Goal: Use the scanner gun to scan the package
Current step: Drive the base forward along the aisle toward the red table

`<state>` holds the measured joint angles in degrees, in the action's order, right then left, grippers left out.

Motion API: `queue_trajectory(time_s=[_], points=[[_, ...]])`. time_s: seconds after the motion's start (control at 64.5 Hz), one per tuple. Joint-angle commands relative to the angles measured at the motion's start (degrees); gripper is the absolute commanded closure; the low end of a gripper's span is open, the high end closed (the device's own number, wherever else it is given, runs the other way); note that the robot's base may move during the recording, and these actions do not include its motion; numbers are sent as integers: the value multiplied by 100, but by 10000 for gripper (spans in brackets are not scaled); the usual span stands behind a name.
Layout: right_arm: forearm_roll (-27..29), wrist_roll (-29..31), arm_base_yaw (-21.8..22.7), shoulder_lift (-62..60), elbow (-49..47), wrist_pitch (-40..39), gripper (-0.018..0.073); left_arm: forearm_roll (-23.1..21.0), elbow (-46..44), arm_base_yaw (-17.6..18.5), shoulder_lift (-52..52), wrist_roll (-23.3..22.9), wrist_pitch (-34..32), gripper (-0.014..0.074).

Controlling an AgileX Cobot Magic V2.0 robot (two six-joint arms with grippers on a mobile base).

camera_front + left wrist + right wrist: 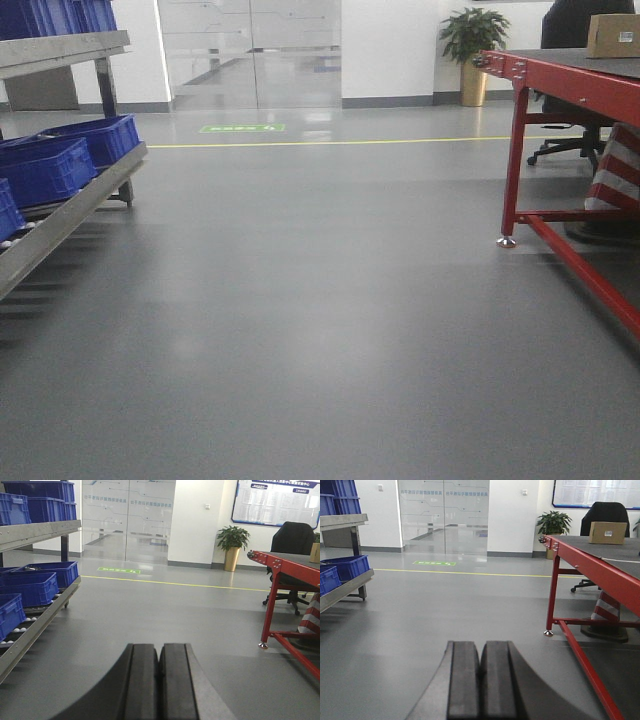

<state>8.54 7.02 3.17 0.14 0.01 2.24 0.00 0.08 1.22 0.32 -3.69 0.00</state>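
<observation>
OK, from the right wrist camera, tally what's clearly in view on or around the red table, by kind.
Package: 1
Office chair: 1
Potted plant: 1
Striped cone: 1
Total: 4

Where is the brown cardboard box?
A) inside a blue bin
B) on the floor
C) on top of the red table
C: the package sits on top of the red table, near its far end.
</observation>
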Motion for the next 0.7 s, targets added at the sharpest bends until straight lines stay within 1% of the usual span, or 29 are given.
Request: queue_trajectory(time_s=[0.0, 0.682], points=[[5, 1, 5, -14, -1, -98, 721, 0, -8, -18, -32, -22, -106, 707], [5, 1, 5, -14, -1, -98, 721, 0, -8, -18, -32, -22, -106, 707]])
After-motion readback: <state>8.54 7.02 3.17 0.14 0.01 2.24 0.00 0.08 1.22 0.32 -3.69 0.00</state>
